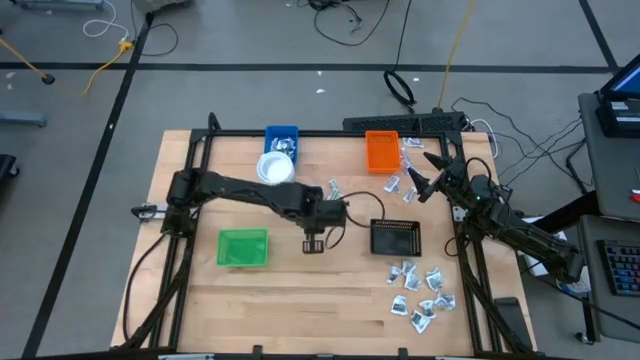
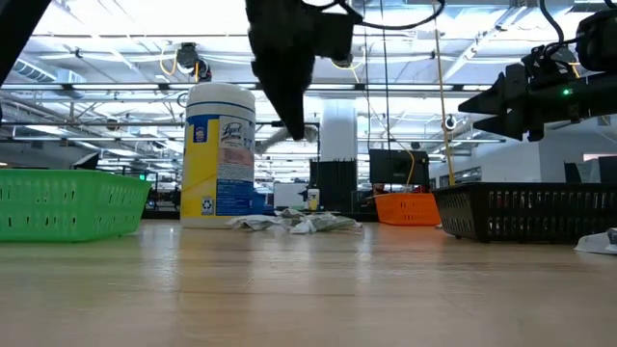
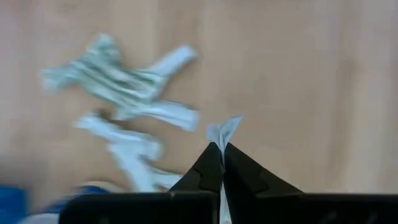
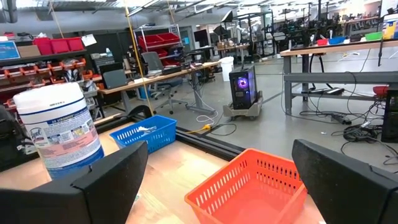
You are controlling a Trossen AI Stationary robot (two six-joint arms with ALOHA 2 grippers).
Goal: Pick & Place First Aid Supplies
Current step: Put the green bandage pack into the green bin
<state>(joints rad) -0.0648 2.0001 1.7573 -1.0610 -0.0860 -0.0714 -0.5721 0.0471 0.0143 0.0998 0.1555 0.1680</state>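
On the wooden surface [image 1: 300,300], a green tray [image 1: 243,247] lies left of centre, a black tray [image 1: 396,237] right of centre, and blue [image 1: 282,135] and orange [image 1: 381,150] trays sit at the upper edge, with a white tub [image 1: 275,169] below the blue one. The left tool [image 1: 314,243], mid-frame, is pinched tight on one white packet [image 3: 225,128]. More packets [image 1: 420,292] are scattered lower right. The right tool [image 1: 423,172] hovers wide apart, empty, beside the orange tray.

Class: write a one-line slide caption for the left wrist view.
Left tool shut on a white packet, more packets lying on the wooden table.
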